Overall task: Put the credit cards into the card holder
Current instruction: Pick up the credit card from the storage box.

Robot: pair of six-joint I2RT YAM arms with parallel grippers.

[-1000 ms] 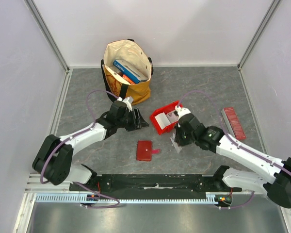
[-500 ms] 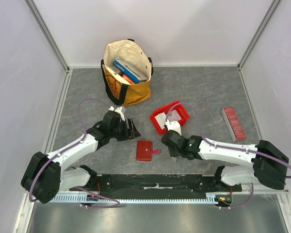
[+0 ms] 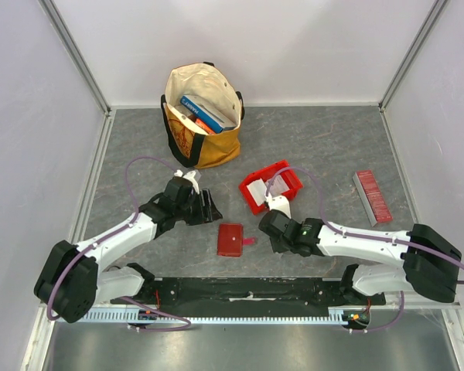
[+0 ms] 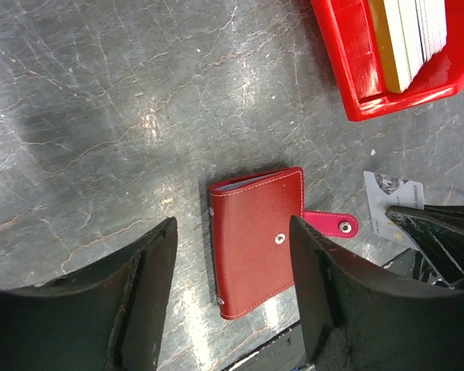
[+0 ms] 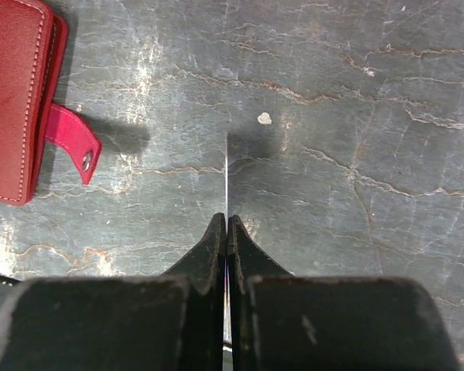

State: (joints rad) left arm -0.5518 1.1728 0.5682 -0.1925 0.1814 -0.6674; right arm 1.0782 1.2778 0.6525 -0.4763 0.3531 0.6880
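Nearest, by the worktop's (image 3: pixel 317 139) near edge: right gripper (image 5: pixel 226 232) pinched together on a credit card (image 5: pixel 226 174). Edge-on from that wrist, a mere pale sliver, lower part hidden between the fingers. From the left wrist, only part of its printed face, too small to read. Just left of it, flat and closed, snap tab loose toward the card: the card holder (image 4: pixel 255 241), inner slots out of sight. Over it, left gripper (image 4: pixel 232 228), jaws wide apart, gripping nothing, card holder framed between them, untouched. Farther back, red bin (image 3: pixel 290 182) with more cards (image 4: pixel 417 31), cut off by the frame. Toward the far edge, tote bag (image 3: pixel 203 116).
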